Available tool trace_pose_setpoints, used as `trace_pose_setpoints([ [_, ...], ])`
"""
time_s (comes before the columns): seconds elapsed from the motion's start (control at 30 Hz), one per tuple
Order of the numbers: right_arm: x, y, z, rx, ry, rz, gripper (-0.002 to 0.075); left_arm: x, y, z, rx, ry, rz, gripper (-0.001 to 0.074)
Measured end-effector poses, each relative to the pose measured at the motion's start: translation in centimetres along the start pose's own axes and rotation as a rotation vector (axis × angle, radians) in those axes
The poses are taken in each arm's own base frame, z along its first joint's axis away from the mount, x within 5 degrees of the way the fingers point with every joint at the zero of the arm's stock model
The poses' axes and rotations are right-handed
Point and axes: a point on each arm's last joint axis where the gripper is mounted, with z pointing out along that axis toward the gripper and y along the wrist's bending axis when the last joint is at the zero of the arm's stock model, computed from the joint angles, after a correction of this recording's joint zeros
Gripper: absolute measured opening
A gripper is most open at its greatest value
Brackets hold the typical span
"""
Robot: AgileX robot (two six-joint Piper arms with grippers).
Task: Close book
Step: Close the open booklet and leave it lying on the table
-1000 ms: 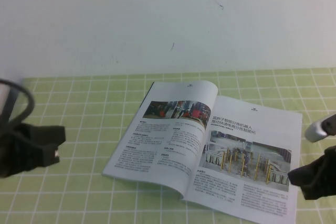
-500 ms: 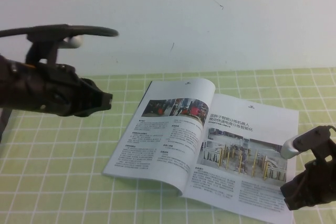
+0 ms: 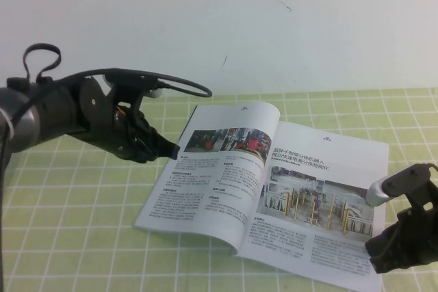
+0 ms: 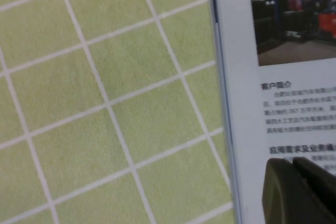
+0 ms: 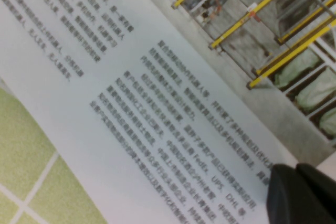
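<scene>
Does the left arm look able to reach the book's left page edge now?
Probably yes: the left claw, shut, sits right at that edge of the open book, nothing between. The right claw hangs by the book's near right corner.

This looks to me like a lab-style robot test bench. A bare, scuffed white wall (image 3: 205, 25) rises behind the book (image 3: 226, 182) and a green gridded mat (image 3: 82, 223) lies under it. My left gripper (image 3: 170, 152) hangs at the book's left edge, and my right gripper (image 3: 376, 249) at its near right corner.
</scene>
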Motion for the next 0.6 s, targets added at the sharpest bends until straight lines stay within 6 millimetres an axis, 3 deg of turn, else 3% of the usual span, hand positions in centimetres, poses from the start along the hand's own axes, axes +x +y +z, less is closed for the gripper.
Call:
trace_pose_setpoints([
  [0.2, 0.0, 0.0, 0.0, 0.0, 0.0, 0.0, -0.0003, 1.1, 0.6, 4.1, -0.014, 0.047, -0.017, -0.0004],
  [0.4, 0.0, 0.0, 0.0, 0.0, 0.0, 0.0, -0.0003, 2.1, 0.3, 5.6, -0.005, 0.099, -0.02, -0.0004],
  [0.5, 0.0, 0.0, 0.0, 0.0, 0.0, 0.0, -0.0003, 2.0, -1.1, 5.6, 0.036, 0.099, -0.063, -0.0004],
  [0.6, 0.0, 0.0, 0.0, 0.0, 0.0, 0.0, -0.0003, 2.2, -3.7, 5.9, 0.104, 0.104, -0.102, -0.0004],
])
